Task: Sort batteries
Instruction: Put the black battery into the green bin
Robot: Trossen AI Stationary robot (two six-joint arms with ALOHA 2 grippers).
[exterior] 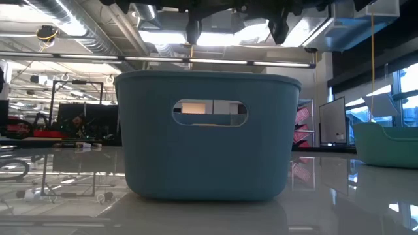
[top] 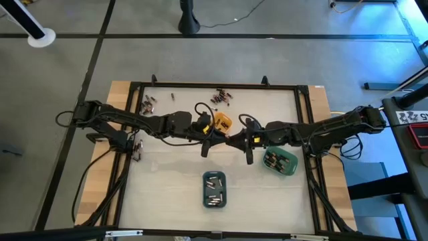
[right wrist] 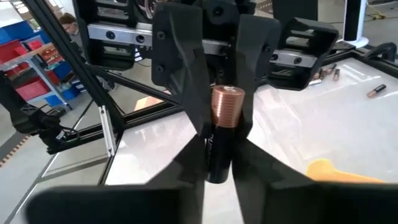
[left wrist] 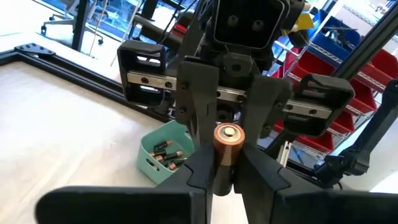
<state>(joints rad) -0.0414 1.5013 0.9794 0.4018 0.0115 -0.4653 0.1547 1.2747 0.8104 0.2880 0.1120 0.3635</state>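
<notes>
Copper-topped battery sits clamped between both grippers at mid-table: left gripper and right gripper each pinch it, fingers together on it, apparently a hand-over. Sorting looks partly done: cells already lie in green tray and slate-blue tray, but loose batteries wait near the far edge and at left. Wrist views show the shared grip; high view shows tray layout w/ orange tray. Low view shows mostly the blue tray's wall.
</notes>
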